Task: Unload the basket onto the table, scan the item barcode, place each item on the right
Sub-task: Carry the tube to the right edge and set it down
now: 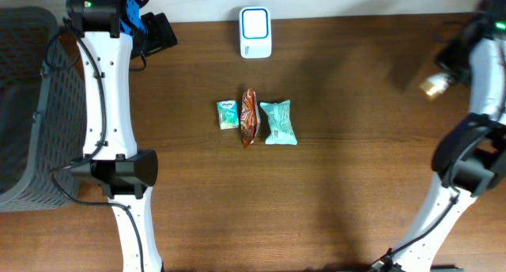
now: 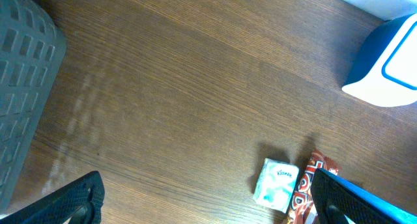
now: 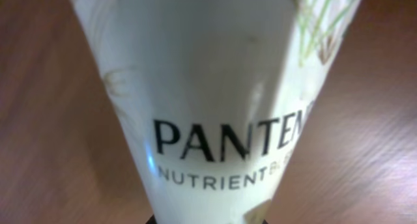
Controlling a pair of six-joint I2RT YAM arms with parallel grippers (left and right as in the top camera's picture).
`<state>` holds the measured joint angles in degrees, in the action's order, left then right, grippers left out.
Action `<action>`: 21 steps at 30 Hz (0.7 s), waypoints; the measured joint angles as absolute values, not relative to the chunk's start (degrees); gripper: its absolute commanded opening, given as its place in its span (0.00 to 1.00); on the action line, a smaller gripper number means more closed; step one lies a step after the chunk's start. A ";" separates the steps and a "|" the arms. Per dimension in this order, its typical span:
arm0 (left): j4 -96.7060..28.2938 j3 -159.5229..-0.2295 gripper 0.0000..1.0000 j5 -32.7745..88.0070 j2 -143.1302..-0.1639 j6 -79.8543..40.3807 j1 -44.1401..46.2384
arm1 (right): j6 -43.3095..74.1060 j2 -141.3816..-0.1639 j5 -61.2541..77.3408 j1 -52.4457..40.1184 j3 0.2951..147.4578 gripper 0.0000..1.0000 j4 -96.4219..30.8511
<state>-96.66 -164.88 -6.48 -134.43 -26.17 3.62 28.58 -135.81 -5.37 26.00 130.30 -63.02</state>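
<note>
The item is a white Pantene tube (image 3: 215, 100) that fills the right wrist view, with my right gripper (image 3: 208, 219) shut on its lower end. From overhead the tube (image 1: 432, 85) is a blurred pale shape held above the table's far right. No barcode shows on the face I see. The white and blue scanner (image 1: 255, 32) stands at the back centre, well left of the tube. My left gripper (image 2: 208, 211) is open with nothing between its fingers, hovering near the back left corner.
Three small packs lie mid-table: a Kleenex tissue pack (image 1: 228, 114), a red-orange snack wrapper (image 1: 250, 116) and a teal packet (image 1: 278, 122). A grey mesh basket (image 1: 24, 106) stands off the left edge. The scanner (image 2: 391, 61) and tissue pack (image 2: 277, 183) also show in the left wrist view.
</note>
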 measured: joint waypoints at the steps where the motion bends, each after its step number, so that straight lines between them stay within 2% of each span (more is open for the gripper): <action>1: -96.66 -164.88 0.99 -6.48 -134.43 -26.20 3.62 | 28.58 -135.81 -5.37 27.57 130.28 0.04 -63.02; 3: -96.66 -164.88 0.99 -6.48 -134.43 -26.20 3.62 | 28.56 -135.81 -5.52 31.05 130.28 0.08 -62.98; 12: -96.66 -164.88 0.99 -6.48 -134.43 -26.20 3.64 | 28.67 -136.03 -5.52 35.24 126.43 0.05 -60.36; 13: -96.66 -164.88 0.99 -6.48 -134.43 -26.20 3.62 | 28.73 -136.16 -5.54 35.16 125.54 0.11 -59.96; 14: -96.66 -164.88 0.99 -6.48 -134.43 -26.20 3.62 | 28.71 -136.27 -5.54 35.16 125.16 0.24 -60.03; 15: -96.66 -164.88 0.99 -6.48 -134.43 -26.20 3.62 | 28.56 -136.31 -5.54 35.18 124.95 0.30 -60.03; 16: -96.66 -164.88 0.99 -6.48 -134.43 -26.20 3.62 | 28.80 -136.38 -5.52 35.18 124.86 0.50 -60.25; 17: -96.66 -164.88 0.99 -6.48 -134.43 -26.20 3.62 | 28.69 -136.38 -5.56 35.20 124.86 0.76 -60.62; 18: -96.66 -164.88 0.99 -6.48 -134.43 -26.20 3.62 | 28.73 -136.35 -5.58 35.22 125.08 0.87 -61.06; 19: -96.66 -164.88 0.99 -6.48 -134.43 -26.17 3.62 | 28.71 -136.35 -5.58 35.31 125.45 0.94 -61.93; 21: -96.66 -164.88 0.99 -6.48 -134.43 -26.20 3.62 | 28.51 -136.35 -5.56 35.46 126.30 0.97 -63.75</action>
<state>-96.66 -164.88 -6.48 -134.43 -26.20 3.62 28.51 -136.35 -5.56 35.46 126.30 -63.75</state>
